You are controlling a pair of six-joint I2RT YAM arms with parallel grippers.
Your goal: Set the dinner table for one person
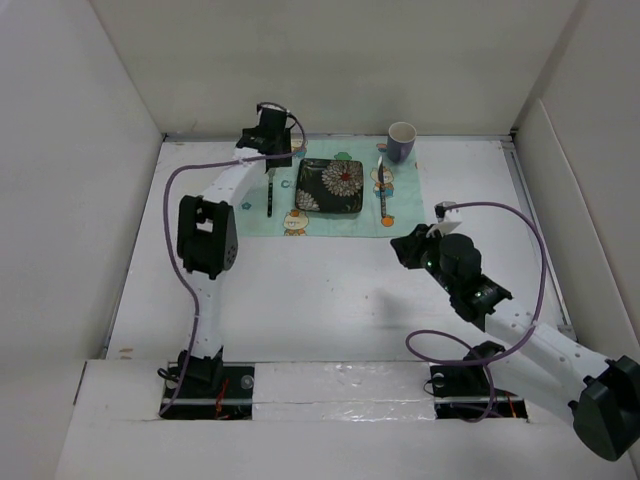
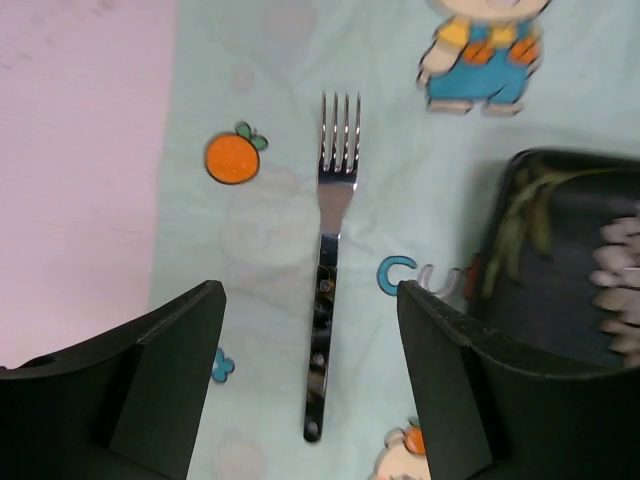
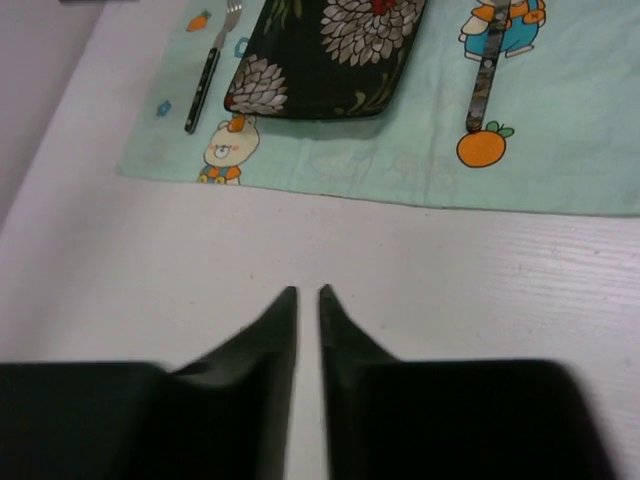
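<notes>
Bench (image 1: 300, 300): white, flat, walled by white panels, lying under everything. Toward its far side carries a dark flowered plate (image 1: 330, 186), set on a mint-green cartoon-print cloth (image 1: 345, 224).

Just left of the plate, parallel to its edge and not touching it: a fork (image 2: 335, 250), flat on the cloth. Tines toward the far wall, dark patterned handle toward the arm bases.

Right of the plate, near but apart: a second utensil (image 1: 381, 190) with the same patterned handle, also flat on the cloth. Working end too small to name.

Beyond the plate's far right corner, at the corner of the cloth: a cup (image 1: 401, 141), upright, bluish outside and white inside.

Over the fork, left of the plate: the left fingers (image 2: 195, 330), spread wide, one on each side of the handle. Holding nothing. Cannot tell how high above the cloth.

On the near side of the plate and off to its right, over bare bench clear of the cloth: the right fingers (image 3: 275, 330). Narrow, tips almost meeting with only a thin slit between, nothing held. Pointing toward the plate.
</notes>
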